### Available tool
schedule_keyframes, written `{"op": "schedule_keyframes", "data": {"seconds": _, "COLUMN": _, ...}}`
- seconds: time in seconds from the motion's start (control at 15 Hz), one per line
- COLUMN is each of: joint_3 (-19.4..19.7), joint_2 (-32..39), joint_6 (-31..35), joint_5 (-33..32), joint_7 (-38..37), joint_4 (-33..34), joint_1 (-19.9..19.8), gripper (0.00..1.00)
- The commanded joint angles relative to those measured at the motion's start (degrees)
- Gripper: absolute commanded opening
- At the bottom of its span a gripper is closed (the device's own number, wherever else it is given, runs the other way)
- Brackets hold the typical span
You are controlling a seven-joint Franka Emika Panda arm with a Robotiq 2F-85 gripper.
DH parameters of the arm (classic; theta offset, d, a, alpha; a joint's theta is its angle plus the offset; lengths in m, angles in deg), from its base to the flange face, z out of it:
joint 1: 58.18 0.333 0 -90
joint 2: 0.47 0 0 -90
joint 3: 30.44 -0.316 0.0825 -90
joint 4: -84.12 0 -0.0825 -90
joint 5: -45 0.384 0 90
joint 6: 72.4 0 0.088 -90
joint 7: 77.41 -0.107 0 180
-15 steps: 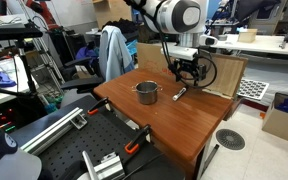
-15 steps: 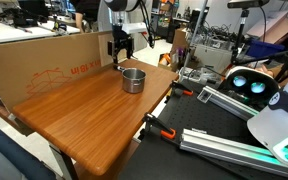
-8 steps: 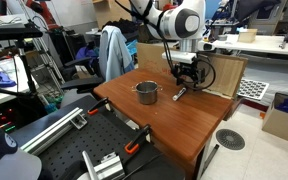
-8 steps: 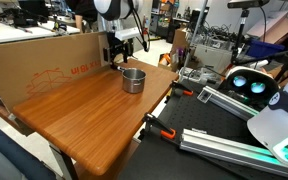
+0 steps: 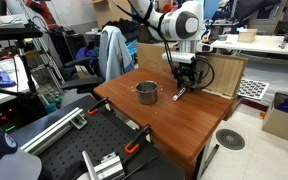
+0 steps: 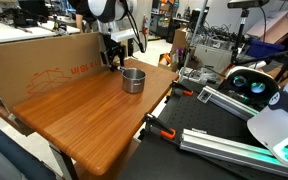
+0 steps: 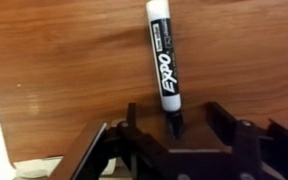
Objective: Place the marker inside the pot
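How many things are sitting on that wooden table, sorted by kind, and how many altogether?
Pots: 1, the grey steel pot
Markers: 1, the black marker
Total: 2 things on the wooden table

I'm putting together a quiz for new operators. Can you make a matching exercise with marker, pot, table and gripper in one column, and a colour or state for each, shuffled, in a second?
Things:
1. marker
2. pot
3. table
4. gripper

Colour or state:
A. grey metal, round
B. jaws open, either side of the marker's end
C. brown wood
D. black and white, lying on the table

Pairs: 1-D, 2-A, 3-C, 4-B.
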Motion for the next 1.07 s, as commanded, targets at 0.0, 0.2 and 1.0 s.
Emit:
{"op": "schedule_keyframes", "data": {"seconds": 0.0, "joint_3": 0.51, "joint_2": 2.25, "joint_6": -3.62, "joint_5": -0.93, "joint_7": -1.21, "joint_4": 4.05, "joint_1": 0.42, "gripper": 0.44}}
{"op": "schedule_keyframes", "data": {"seconds": 0.2, "joint_3": 0.38, "joint_2": 2.63, "joint_6": -4.71, "joint_5": -0.93, "joint_7": -0.98, "joint_4": 5.06, "joint_1": 0.32, "gripper": 0.22}}
{"op": "schedule_keyframes", "data": {"seconds": 1.0, "joint_3": -1.02, "joint_2": -2.75, "joint_6": -1.72, "joint_5": 0.26, "joint_7": 2.10, "joint_4": 1.10, "joint_1": -1.50, "gripper": 0.05}}
